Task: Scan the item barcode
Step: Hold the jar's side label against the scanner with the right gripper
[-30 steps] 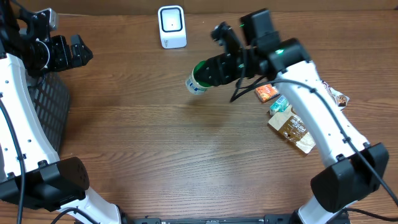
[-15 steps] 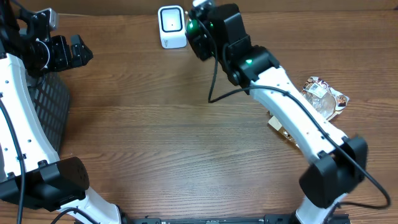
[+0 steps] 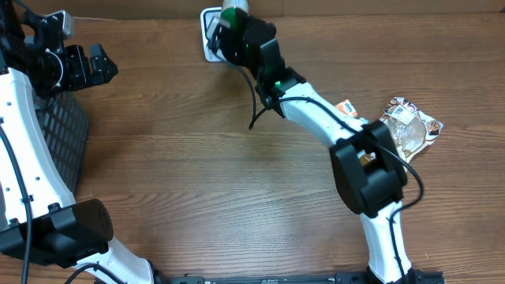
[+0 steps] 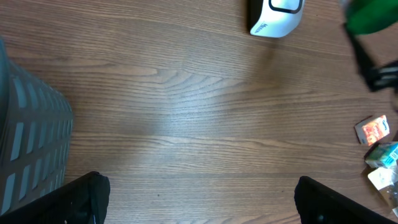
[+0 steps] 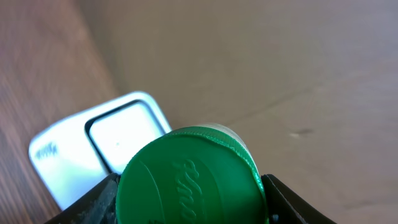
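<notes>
The item is a jar with a green lid (image 5: 189, 180), and my right gripper (image 5: 189, 202) is shut on it, one finger on each side of the lid. In the overhead view the jar (image 3: 233, 11) is raised at the table's far edge, right beside the white barcode scanner (image 3: 208, 31). The scanner's window (image 5: 118, 140) shows just behind the lid, to its left. No barcode shows in any view. My left gripper (image 3: 105, 66) hangs open and empty at the far left. From the left wrist the scanner (image 4: 275, 15) and the jar (image 4: 370, 15) appear at the top.
A black mesh basket (image 3: 67, 134) stands at the left edge under the left arm. Snack packets lie at the right: a brown-and-white one (image 3: 408, 122) and a small orange one (image 3: 345, 107). The right arm stretches across the table's back right.
The right arm has carried the jar from the middle of the table back to the scanner, stretching out further. The left arm has not moved.
</notes>
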`<state>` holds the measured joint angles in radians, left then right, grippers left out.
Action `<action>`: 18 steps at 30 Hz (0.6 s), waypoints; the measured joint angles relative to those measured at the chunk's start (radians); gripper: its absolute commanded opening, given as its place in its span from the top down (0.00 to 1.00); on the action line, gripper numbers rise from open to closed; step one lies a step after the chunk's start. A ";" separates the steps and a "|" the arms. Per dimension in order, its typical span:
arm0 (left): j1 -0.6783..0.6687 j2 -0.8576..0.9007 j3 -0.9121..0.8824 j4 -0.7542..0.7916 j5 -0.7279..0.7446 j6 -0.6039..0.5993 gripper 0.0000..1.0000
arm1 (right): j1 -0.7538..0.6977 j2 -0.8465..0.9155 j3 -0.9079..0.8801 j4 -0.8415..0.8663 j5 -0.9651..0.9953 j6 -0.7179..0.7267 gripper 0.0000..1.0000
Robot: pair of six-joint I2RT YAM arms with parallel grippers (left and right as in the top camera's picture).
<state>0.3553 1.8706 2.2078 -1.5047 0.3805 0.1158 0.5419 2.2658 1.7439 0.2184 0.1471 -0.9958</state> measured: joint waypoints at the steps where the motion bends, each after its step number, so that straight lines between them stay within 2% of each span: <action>1: 0.000 0.000 0.000 0.000 0.000 0.000 0.01 | 0.002 0.015 0.000 0.011 0.000 -0.028 0.58; 17: 0.000 0.000 0.000 0.000 0.000 0.000 0.00 | 0.013 0.063 0.000 0.098 -0.070 -0.257 0.59; 18: 0.000 0.000 0.000 0.000 0.000 0.000 0.01 | 0.013 0.063 0.000 0.123 -0.079 -0.267 0.62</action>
<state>0.3553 1.8706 2.2078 -1.5047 0.3805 0.1158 0.5552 2.3287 1.7439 0.3416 0.0681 -1.2629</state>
